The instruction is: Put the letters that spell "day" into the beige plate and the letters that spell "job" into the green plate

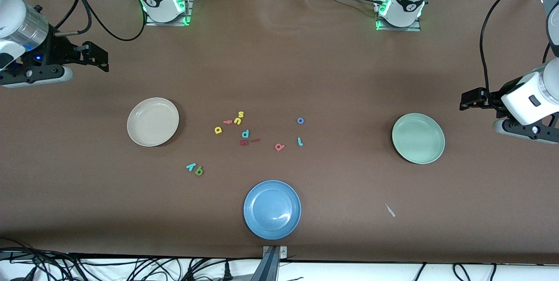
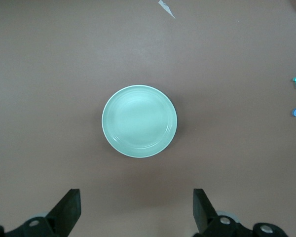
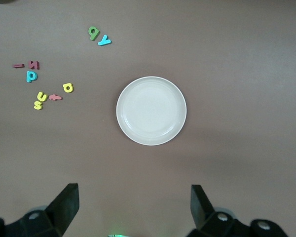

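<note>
- As both plates are bare, no letter has been sorted yet; all six placements remain.
- Beige plate [image 1: 153, 121] sits toward the right arm's end; green plate [image 1: 418, 138] toward the left arm's end.
- "Day": teal d and yellow a [image 1: 218, 130] in the central cluster; teal y [image 1: 191, 167] and green b [image 1: 199, 170] touching, nearer the camera.
- "Job": blue o [image 1: 300, 120], teal j [image 1: 300, 141], salmon b [image 1: 279, 146], between cluster and green plate.
- Left gripper [image 1: 469, 100] up near the green plate, jaws wide, empty; right gripper [image 1: 97, 57] up near the beige plate, jaws wide, empty. Both wait.
- Distractors: yellow s [image 1: 239, 118], pink t [image 1: 227, 121], dark red m [image 1: 244, 142] crowd the teal d; likely mis-pick risk. Blue plate [image 1: 272, 209] unused.
</note>
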Motion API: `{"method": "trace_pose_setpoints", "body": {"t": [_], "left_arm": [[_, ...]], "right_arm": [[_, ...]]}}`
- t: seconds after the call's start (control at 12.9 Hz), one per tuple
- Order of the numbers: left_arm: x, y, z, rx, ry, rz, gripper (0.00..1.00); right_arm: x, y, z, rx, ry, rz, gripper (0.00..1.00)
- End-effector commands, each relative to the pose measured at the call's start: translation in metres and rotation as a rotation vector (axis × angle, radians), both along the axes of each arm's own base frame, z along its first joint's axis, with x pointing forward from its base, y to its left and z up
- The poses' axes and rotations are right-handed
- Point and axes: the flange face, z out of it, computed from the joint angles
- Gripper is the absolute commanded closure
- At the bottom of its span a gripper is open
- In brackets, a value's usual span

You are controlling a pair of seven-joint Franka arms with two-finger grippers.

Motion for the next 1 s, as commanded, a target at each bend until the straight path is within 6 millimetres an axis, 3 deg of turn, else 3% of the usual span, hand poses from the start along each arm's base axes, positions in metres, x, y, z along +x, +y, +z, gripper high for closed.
{"method": "trace_pose_setpoints", "body": {"t": [0.0,0.93], "left_arm": [[-0.0036,0.0027,0.0045,0.02,0.006,-0.026,0.0],[-0.0036,0.0045,0.002,0.02,0.012,-0.026,0.0]], "right_arm": [[-0.0009,0.0009,0.0078,0.013,0.009,-0.009,0.0],[-0.0019,-0.009,0.0033,0.006,0.035,-0.012,0.0]]}}
